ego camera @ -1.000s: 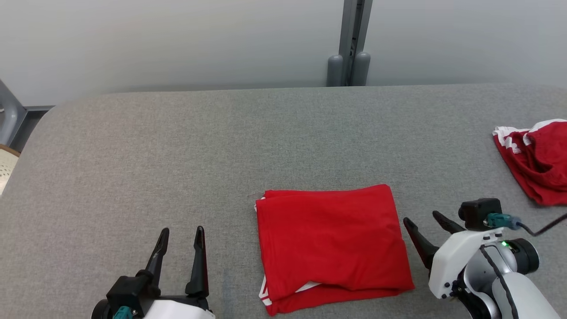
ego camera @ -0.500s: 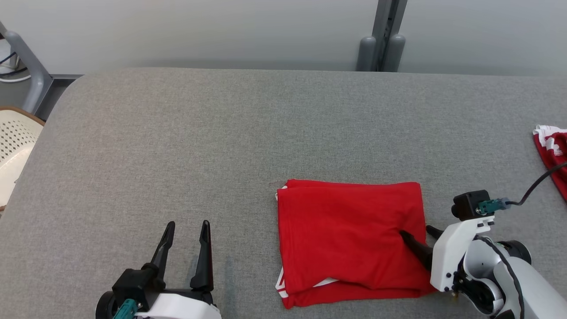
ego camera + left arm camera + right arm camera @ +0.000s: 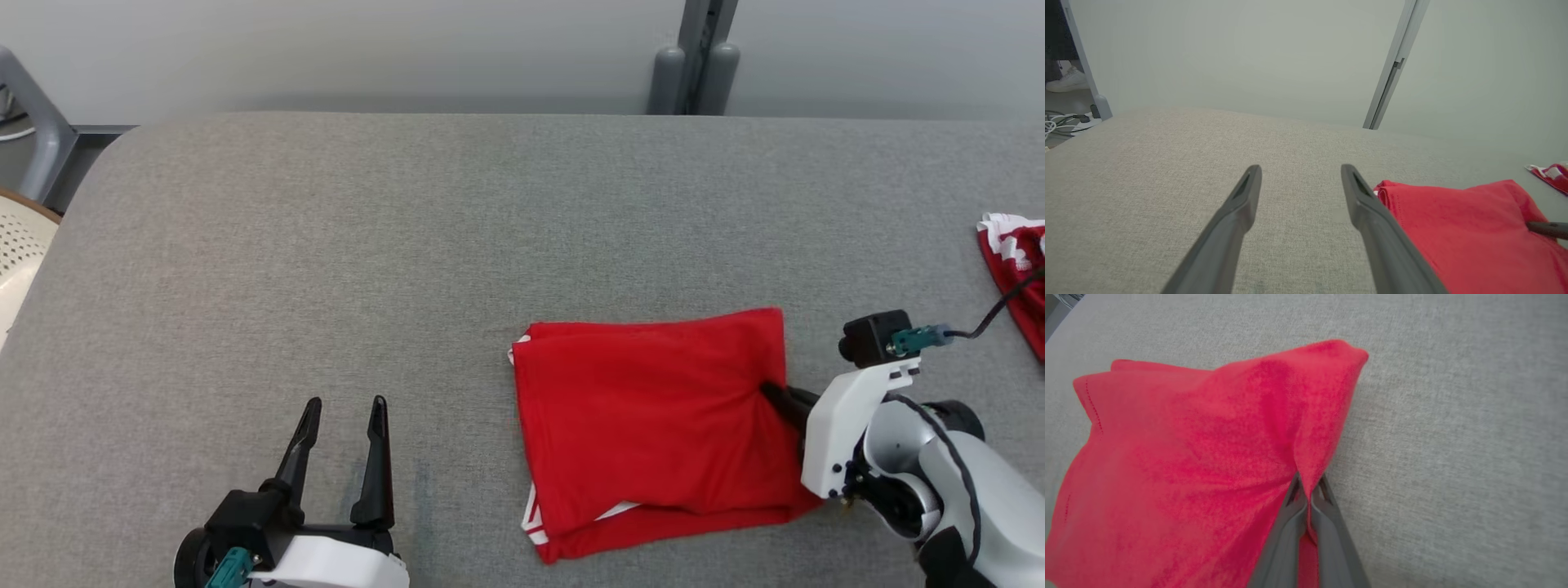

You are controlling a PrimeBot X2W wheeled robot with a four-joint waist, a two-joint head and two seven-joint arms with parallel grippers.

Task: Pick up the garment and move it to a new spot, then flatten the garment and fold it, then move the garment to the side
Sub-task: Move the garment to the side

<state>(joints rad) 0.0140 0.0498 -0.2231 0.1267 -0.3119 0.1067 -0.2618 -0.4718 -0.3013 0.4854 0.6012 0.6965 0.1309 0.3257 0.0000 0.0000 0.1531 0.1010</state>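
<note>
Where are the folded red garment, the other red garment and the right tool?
folded red garment (image 3: 653, 425): head view, middle of its top layer.
other red garment (image 3: 1012, 253): head view, its white-striped edge.
right tool (image 3: 1309, 479): right wrist view, between its fingertips, shut on the folded red garment's edge.

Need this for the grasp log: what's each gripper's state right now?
Left gripper: open, holding nothing.
Right gripper: shut on the right edge of the red garment.
</note>
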